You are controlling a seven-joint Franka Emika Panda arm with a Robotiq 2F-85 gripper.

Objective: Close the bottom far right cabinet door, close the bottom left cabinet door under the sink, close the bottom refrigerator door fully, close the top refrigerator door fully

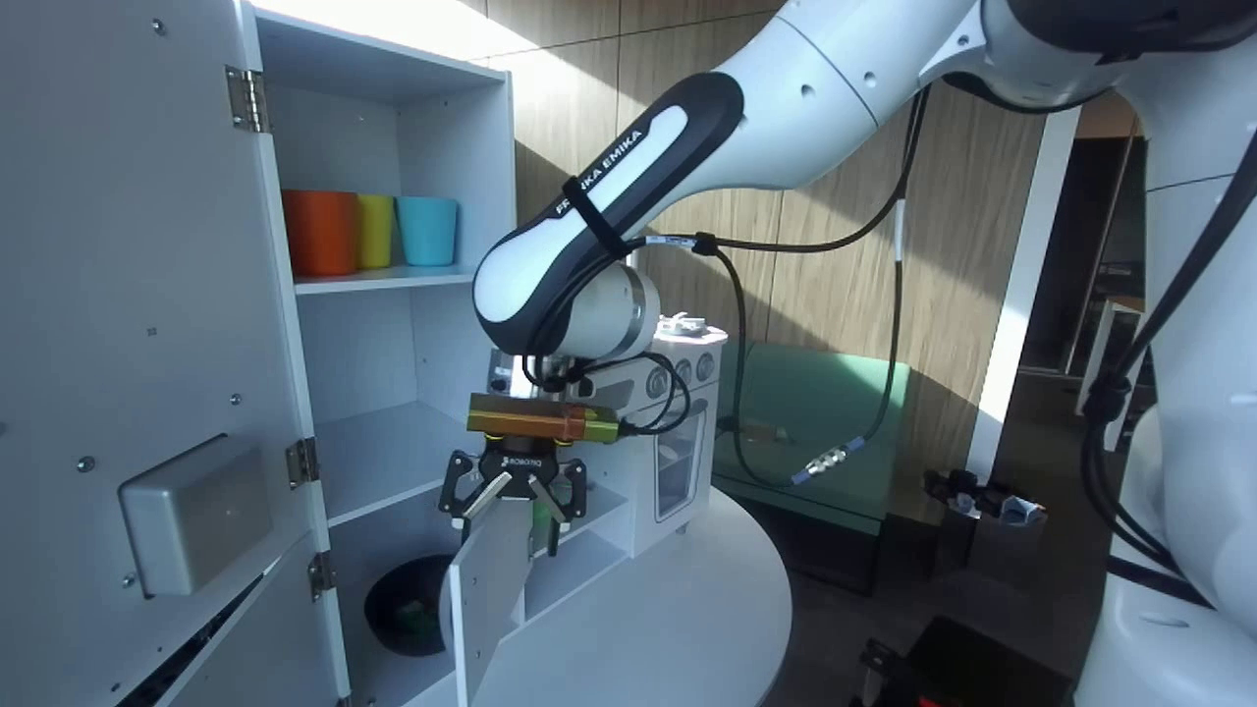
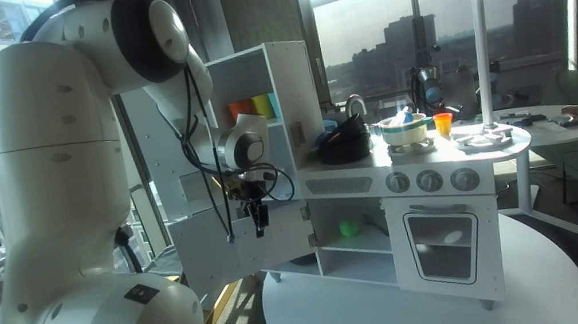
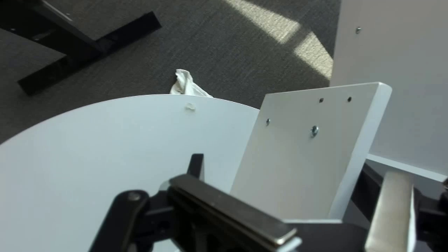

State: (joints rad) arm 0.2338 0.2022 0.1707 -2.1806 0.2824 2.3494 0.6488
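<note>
The bottom left cabinet door [image 1: 491,599] stands swung open; it also shows in an exterior view [image 2: 283,232] and the wrist view [image 3: 294,164]. My gripper [image 1: 511,535] is open at its top edge, fingers seeming to straddle it; contact cannot be told. The gripper shows in front of that door [image 2: 260,227] and in the wrist view [image 3: 339,231]. The tall top refrigerator door [image 1: 98,295], with the grey dispenser back, is wide open. The bottom refrigerator door [image 1: 255,648] below it is open too. The slim far right door cannot be made out; a windowed oven door [image 2: 444,247] there is shut.
Orange, yellow and blue cups [image 1: 427,231] stand on a fridge shelf, a black bowl [image 1: 408,604] at the bottom. A green ball [image 2: 349,228] lies in the sink cabinet. Pots [image 2: 404,129] stand on the counter. The kitchen stands on a round white table [image 2: 406,317].
</note>
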